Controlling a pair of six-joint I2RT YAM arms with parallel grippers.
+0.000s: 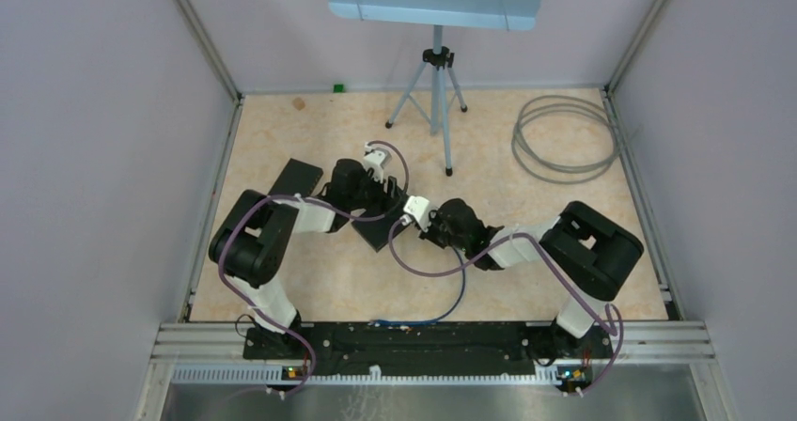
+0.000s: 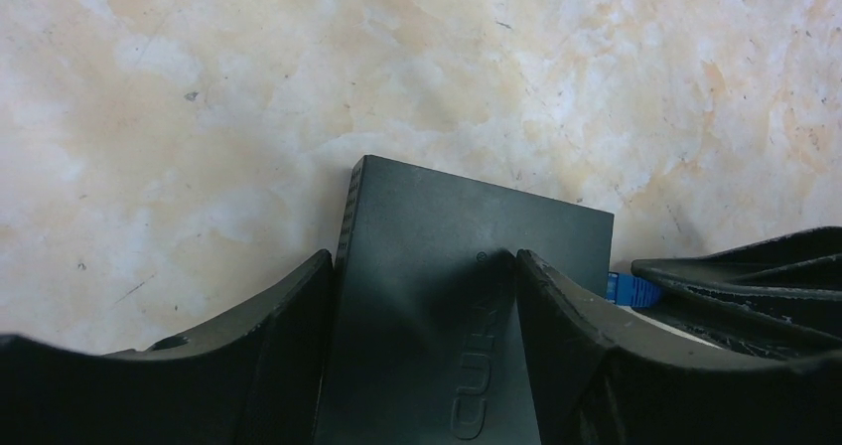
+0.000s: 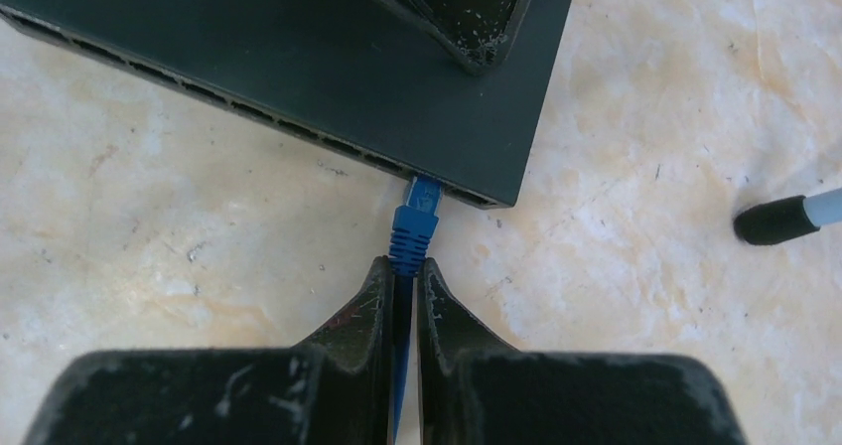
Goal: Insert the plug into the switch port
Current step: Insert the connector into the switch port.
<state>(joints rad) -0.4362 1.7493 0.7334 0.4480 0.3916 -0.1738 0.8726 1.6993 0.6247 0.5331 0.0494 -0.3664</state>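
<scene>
From above, the switch [image 1: 383, 233] lies aslant on the desk [image 1: 282, 280] between the two arms, partly hidden under the left pincer [image 1: 383, 200]. The right pincer [image 1: 420, 219] meets it from the other side, and a blue cable [image 1: 458, 299] trails back toward the arm bases. A tripod [image 1: 435, 92] and a grey coil of cable [image 1: 564, 139] stand well apart at the far end.

In the left wrist view, the left pincer's jaws stand apart with the switch [image 2: 447, 256] between them. Whether they clamp it or only bear down on it, I cannot tell. At the switch's right edge the blue plug [image 2: 631, 289] peeps out, touching the side.

In the right wrist view, the right pincer [image 3: 405, 271] is clenched on the plug [image 3: 415, 217], just behind its boot. The plug's nose sits at the mouth of the second-to-last port in the row and looks partly entered, though how deep cannot be made out. One finger [image 3: 452, 8] of the left pincer rests on top of the switch [image 3: 298, 58].

The step in hand seems to be the insertion itself: alignment appears done, seating not yet sure. The next move likely calls for a straight push along the port's axis, with the switch held from sliding and the plug kept level so that its latch can catch.
</scene>
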